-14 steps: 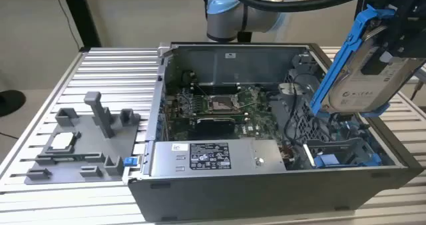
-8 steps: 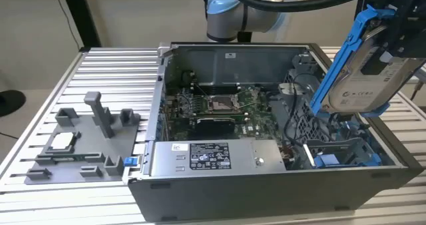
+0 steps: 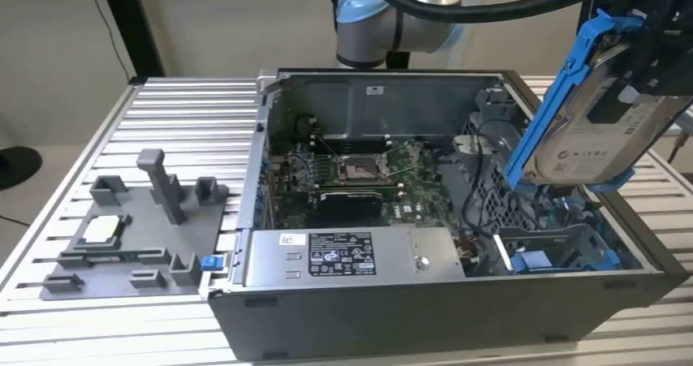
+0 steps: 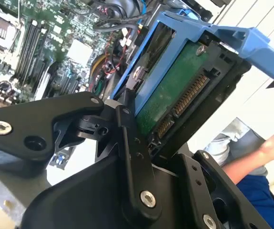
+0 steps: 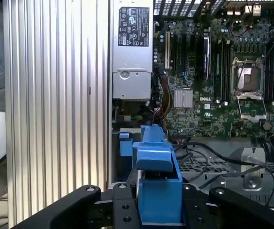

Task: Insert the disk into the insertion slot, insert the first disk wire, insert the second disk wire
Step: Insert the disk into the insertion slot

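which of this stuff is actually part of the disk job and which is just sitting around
Part of the job:
disk, held above the case by the shut gripper
insertion slot, below the disk, no disk in it yet

Just lying about:
power-supply box
motherboard
grey fixture plate on the table

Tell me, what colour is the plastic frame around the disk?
Bright blue. The carrier frame shows best in the exterior view, clipped around the disk.
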You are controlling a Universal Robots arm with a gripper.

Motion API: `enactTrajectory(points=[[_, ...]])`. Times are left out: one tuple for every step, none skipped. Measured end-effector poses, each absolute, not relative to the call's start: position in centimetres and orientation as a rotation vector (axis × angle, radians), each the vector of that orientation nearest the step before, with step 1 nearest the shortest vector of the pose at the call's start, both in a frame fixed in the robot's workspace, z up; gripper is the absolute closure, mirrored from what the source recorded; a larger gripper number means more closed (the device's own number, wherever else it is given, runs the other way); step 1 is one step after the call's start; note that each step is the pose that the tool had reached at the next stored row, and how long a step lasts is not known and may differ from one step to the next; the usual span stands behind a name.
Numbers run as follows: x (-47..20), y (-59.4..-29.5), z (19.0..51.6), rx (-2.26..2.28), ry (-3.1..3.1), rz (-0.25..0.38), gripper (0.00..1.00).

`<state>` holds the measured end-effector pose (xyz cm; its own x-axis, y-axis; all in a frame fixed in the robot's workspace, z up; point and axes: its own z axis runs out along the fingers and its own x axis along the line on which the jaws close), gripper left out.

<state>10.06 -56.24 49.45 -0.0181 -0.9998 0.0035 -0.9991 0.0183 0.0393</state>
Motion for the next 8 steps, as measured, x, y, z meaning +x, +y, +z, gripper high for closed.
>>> enactTrajectory(points=[[10.1, -56.3, 49.4, 2.180, -2.220, -0.040, 1.00], [10.1, -56.5, 49.4, 2.180, -2.220, -0.040, 1.00], [10.1, -56.7, 49.3, 2.180, -2.220, -0.040, 1.00], [10.1, -57.0, 49.3, 2.180, -2.220, -0.040, 1.00], [10.1, -57.2, 49.2, 2.180, -2.220, -0.040, 1.00], [10.1, -57.5, 49.2, 2.180, -2.220, -0.040, 1.00], [10.1, -57.7, 49.2, 2.180, -2.220, -0.041, 1.00], [10.2, -57.8, 49.1, 2.180, -2.220, -0.040, 1.00]])
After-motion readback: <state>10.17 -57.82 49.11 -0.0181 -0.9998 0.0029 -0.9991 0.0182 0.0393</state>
